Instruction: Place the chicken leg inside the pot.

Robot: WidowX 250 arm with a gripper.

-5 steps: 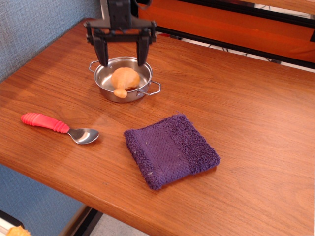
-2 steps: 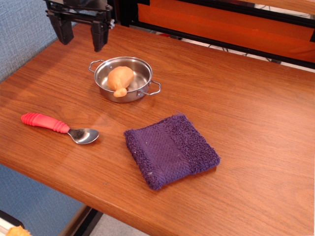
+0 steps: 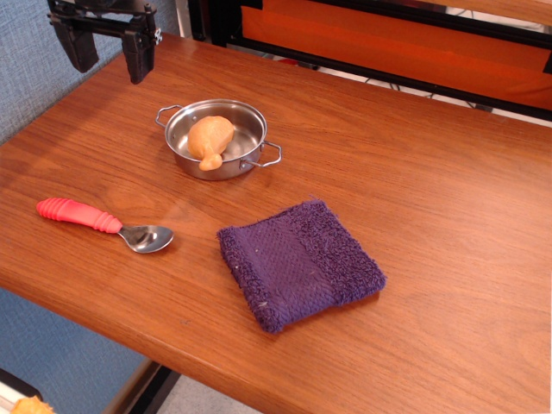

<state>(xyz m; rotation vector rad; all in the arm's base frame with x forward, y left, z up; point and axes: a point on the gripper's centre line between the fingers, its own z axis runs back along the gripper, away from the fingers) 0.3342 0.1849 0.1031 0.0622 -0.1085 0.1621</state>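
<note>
The chicken leg (image 3: 211, 138) lies inside the pot (image 3: 250, 129), its bulbous orange-tan end toward the centre of the bowl and its knobbed bone end pointing toward the near rim, resting against or just over the inner wall. The pot is a shallow, shiny steel vessel with two wire loop handles, one at the far left and one at the near right; it sits upright on the wooden bench (image 3: 414, 172), toward the back left of the surface. The claw (image 3: 108, 60) is at the upper left corner of the view, up and to the left of the pot and well apart from it. Its two black fingers (image 3: 138, 59) point downward with a wide gap between them, and nothing is held between them; the tips are clear of the bench surface as far as can be judged. A spoon (image 3: 103, 222) with a red ribbed handle and a steel bowl lies flat on the bench near the front left edge, handle to the left, bowl to the right, well apart from the pot. A purple terry washcloth (image 3: 297, 263), folded into a rough square and set at an angle, lies on the bench in front of and to the right of the pot, near the spoon bowl but not touching it.
</note>
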